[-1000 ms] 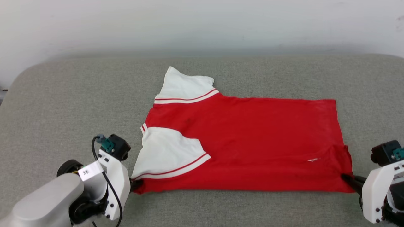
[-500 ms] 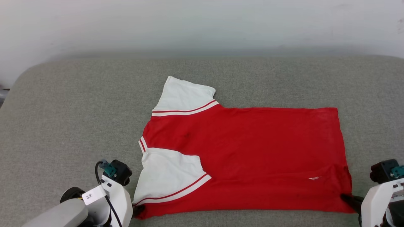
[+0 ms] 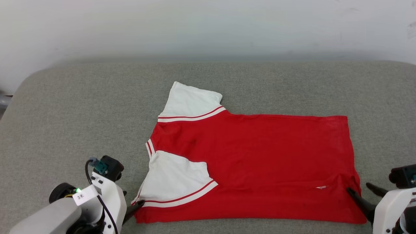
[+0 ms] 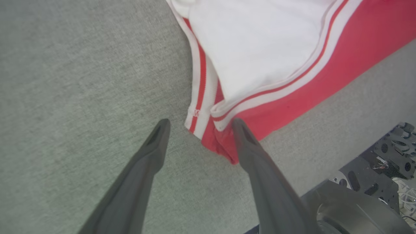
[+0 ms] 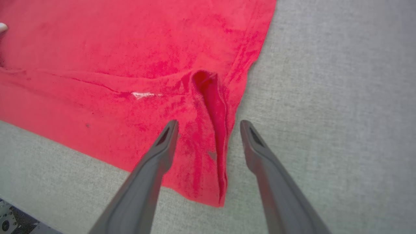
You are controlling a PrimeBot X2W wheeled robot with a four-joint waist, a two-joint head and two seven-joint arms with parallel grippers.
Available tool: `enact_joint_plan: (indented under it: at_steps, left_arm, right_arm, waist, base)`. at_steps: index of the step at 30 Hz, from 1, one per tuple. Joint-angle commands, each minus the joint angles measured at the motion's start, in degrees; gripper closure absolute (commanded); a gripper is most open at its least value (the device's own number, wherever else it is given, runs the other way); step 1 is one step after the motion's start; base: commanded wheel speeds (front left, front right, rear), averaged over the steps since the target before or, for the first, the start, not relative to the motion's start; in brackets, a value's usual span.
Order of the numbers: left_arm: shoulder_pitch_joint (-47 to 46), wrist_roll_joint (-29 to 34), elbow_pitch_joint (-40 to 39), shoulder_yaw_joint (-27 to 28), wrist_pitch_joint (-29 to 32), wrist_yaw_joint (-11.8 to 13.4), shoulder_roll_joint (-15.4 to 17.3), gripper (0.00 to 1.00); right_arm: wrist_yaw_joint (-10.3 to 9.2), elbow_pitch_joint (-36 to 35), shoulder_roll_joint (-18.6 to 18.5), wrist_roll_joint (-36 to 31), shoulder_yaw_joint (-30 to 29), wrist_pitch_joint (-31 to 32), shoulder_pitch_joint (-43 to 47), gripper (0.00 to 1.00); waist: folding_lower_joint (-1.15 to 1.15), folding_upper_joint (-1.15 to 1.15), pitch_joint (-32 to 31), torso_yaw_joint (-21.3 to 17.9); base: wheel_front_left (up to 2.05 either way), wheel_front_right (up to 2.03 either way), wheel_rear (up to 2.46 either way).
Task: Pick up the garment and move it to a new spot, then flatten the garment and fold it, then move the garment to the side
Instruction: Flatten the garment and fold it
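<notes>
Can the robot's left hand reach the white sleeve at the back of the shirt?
Probably yes: the left gripper is open beside the garment, and nothing stands on the grey cushion between it and the far sleeve.

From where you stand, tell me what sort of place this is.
Probably an indoor robot test space, not a lived-in room: a grey upholstered surface stands against a bare white wall, with one red jersey T-shirt laid out on it, and a perforated black plate with cables shows past its edge.
</notes>
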Motion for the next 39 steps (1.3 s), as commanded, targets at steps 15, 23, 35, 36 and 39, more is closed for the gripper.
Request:
enact_joint_plan:
  at_steps: [15, 23, 35, 36, 39]
  left_arm:
    - [-13.4, 7.1, -3.3, 8.1, -8.5, 6.1, 2.4, 0.00]
    - [-24.5, 4.6, 1.9, 11.2, -2.0, 3.9, 0.1, 0.00]
    - [-41.0, 0.7, 10.7, 9.8, 21.5, 0.7, -3.1, 0.00]
    - [-42.1, 0.9, 11.4, 9.6, 22.8, 0.6, -3.1, 0.00]
    - [-44.6, 0.2, 13.3, 9.6, 26.4, 1.0, -3.6, 0.00]
  right_arm:
    - [-0.06, -9.9, 12.5, -15.5, -13.9, -23.3, -1.8, 0.00]
    - [-0.06, -15.6, 16.9, -18.6, -13.2, -23.3, -3.3, 0.00]
    - [-0.06, -18.9, 18.5, -19.9, -10.9, -24.3, -8.8, 0.00]
    - [-0.06, -18.9, 18.6, -19.9, -10.8, -24.5, -9.2, 0.00]
    - [-0.06, -18.7, 18.6, -20.1, -10.5, -24.8, -10.3, 0.00]
  waist:
    - [0.00, 0.00, 2.4, -4.1]
    - [0.00, 0.00, 10.3, -8.2]
    - [0.00, 0.00, 21.4, -13.0]
    - [0.00, 0.00, 22.2, -13.3]
    - [0.00, 0.00, 24.3, -13.9]
  base:
    - [0.00, 0.00, 0.00]
    - [0.00, 0.00, 0.00]
    - [0.00, 0.00, 0.00]
    - [0.00, 0.00, 0.00]
    - [0.00, 0.00, 0.00]
